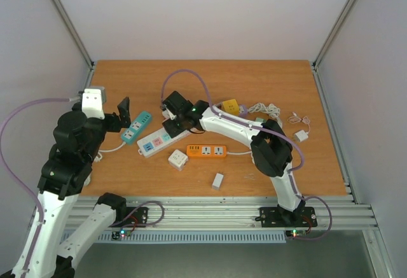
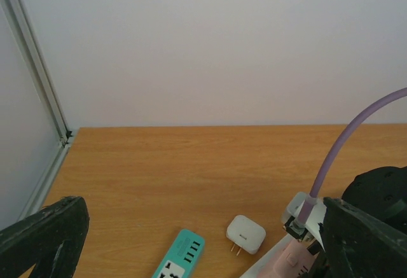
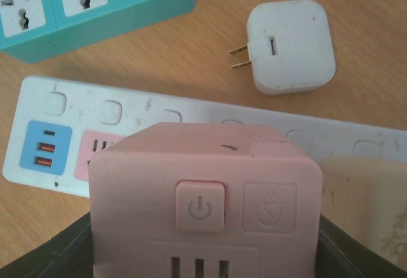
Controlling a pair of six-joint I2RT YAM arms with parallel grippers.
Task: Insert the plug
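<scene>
My right gripper (image 1: 170, 120) is shut on a pink cube plug (image 3: 203, 208) with a power button and holds it over the white power strip (image 3: 191, 122); the strip also shows in the top view (image 1: 156, 141). Whether the plug touches the strip is hidden. Only dark finger edges (image 3: 57, 259) show beside the cube. A teal power strip (image 1: 137, 127) lies just left of the white one. My left gripper (image 1: 121, 116) is open and empty above the teal strip's left end (image 2: 181, 259). The pink plug (image 2: 289, 262) shows at the left wrist view's lower right.
A small white charger (image 3: 289, 46) with two prongs lies beyond the white strip, also in the left wrist view (image 2: 246, 233). An orange power strip (image 1: 206, 151), a white cube adapter (image 1: 177, 159), a small white adapter (image 1: 218, 180), a yellow block (image 1: 230, 106) and coiled white cable (image 1: 266, 108) lie around.
</scene>
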